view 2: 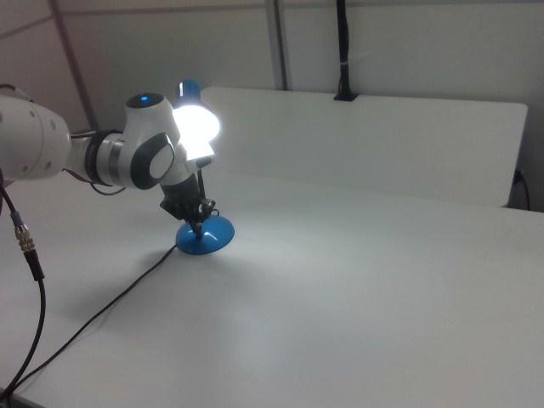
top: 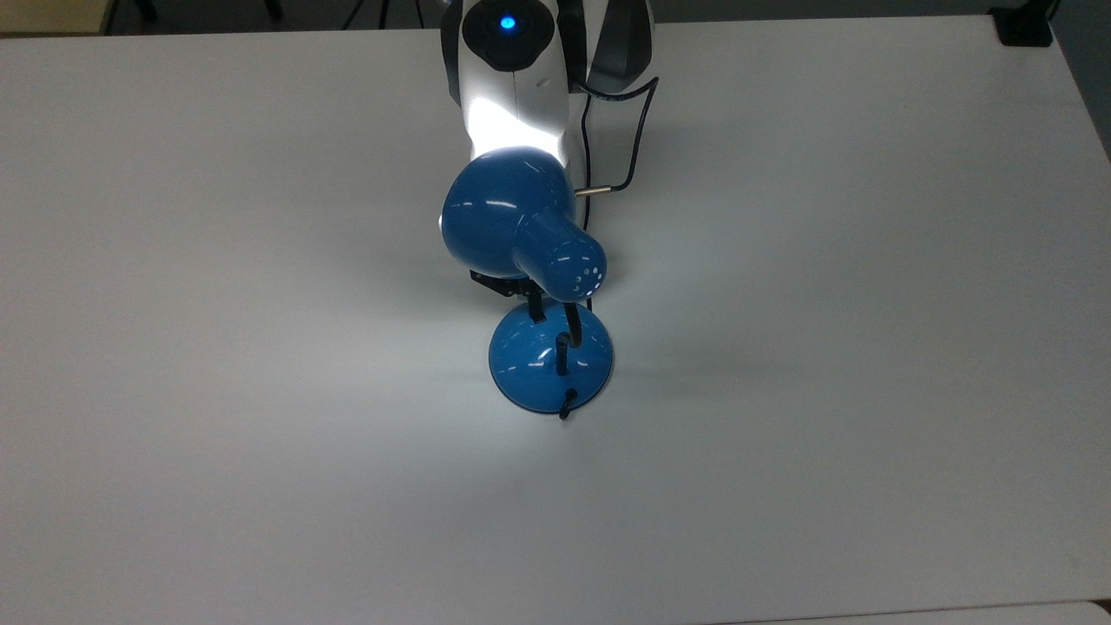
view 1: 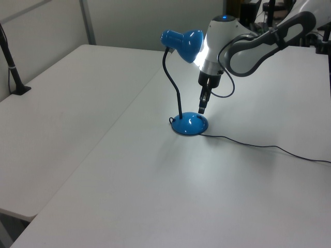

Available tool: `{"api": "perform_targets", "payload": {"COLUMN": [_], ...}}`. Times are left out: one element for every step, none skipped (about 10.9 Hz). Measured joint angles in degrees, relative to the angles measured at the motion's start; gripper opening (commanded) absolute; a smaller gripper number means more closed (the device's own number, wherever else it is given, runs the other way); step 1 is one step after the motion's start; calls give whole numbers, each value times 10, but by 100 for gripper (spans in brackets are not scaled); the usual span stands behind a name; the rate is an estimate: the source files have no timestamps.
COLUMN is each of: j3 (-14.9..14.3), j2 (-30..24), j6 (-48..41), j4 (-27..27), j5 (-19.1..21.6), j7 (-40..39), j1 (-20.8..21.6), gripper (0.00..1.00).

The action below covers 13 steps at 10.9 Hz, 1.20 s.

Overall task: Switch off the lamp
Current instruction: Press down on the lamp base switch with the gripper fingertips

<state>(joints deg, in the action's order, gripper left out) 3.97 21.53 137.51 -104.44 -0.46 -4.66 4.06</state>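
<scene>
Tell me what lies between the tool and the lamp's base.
Nothing: in the left view the tool hangs just above the lamp's base, the sliver between them bare.

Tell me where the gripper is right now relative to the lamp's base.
The gripper hangs just above the lamp's base, under the lit shade; in the top view it sits at the base's upper edge.

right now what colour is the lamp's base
Glossy blue; the lamp's base shows best in the top view.
</scene>
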Motion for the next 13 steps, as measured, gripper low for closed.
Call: {"api": "perform_targets", "payload": {"j3": [0,0,1,1,1,1,1,1,1,1,1,1,1], "j2": [3,6,9,12,12,12,13,13,13,13,13,13,13], "j6": [3,3,3,3,3,3,3,3,3,3,3,3,3], "j4": [0,0,0,0,0,0,0,0,0,0,0,0,0], "j5": [0,0,0,0,0,0,0,0,0,0,0,0,0], "j7": [1,1,1,1,1,1,1,1,1,1,1,1,1], "j1": [0,0,0,1,1,1,1,1,2,2,1,1,1], "gripper": [0,0,0,0,0,0,0,0,0,0,0,0,0]}}
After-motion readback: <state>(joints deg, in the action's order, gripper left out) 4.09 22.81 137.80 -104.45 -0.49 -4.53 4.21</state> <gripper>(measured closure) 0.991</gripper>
